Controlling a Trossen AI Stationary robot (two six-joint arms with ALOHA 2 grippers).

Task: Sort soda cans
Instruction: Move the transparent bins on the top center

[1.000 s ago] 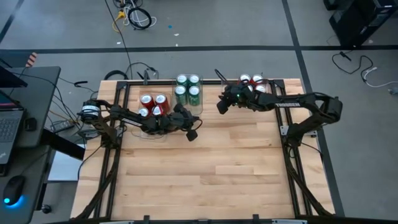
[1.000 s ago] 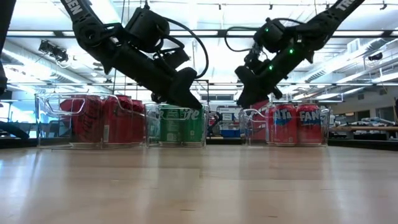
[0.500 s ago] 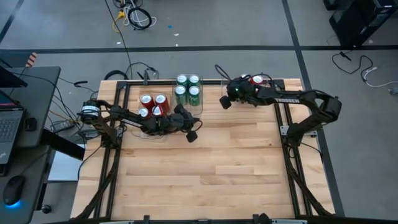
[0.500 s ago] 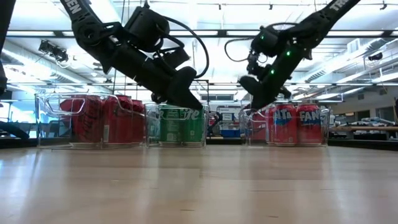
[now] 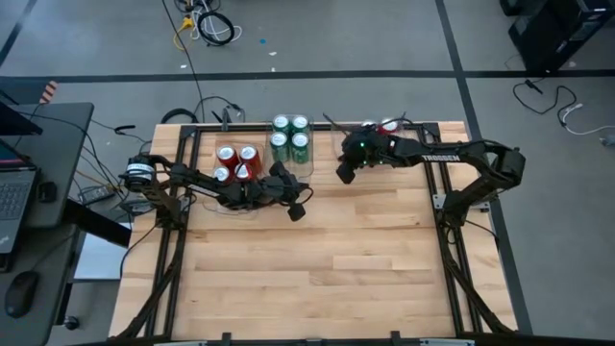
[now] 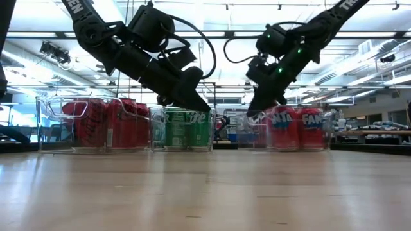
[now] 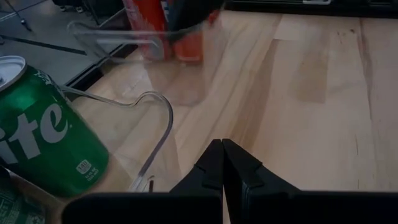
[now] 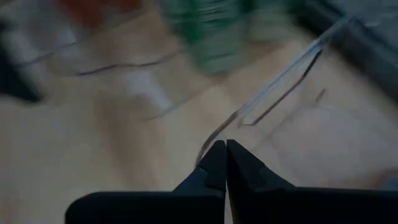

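Note:
Red soda cans (image 5: 235, 161) stand in a clear bin at the far left. Green cans (image 5: 290, 137) fill the middle bin. More red cans (image 6: 292, 127) stand in the right clear bin (image 6: 257, 131), which my right arm mostly hides from above. My right gripper (image 5: 342, 174) is shut at that bin's left end. My left gripper (image 5: 298, 210) is shut and hovers above the wood just near of the green bin. It touches nothing, and in the left wrist view a green can (image 7: 43, 134) stands beside it. My right gripper (image 8: 222, 145) is shut where the right bin's thin clear rim (image 8: 249, 112) runs into its fingertips, apparently pinching that edge. It slants down from above and from the far right. The bin's base stays on the table with its cans upright.
The three bins stand in a row along the table's far edge. A wide stretch of bare wood (image 5: 317, 269) lies toward the near edge. Black frame rails (image 5: 452, 259) run along the table's left and right sides.
My right gripper reached right toward the right bin, then drew back toward the table's left and a little nearer. The right bin and its red cans slid left along the table with it. The left arm kept still.

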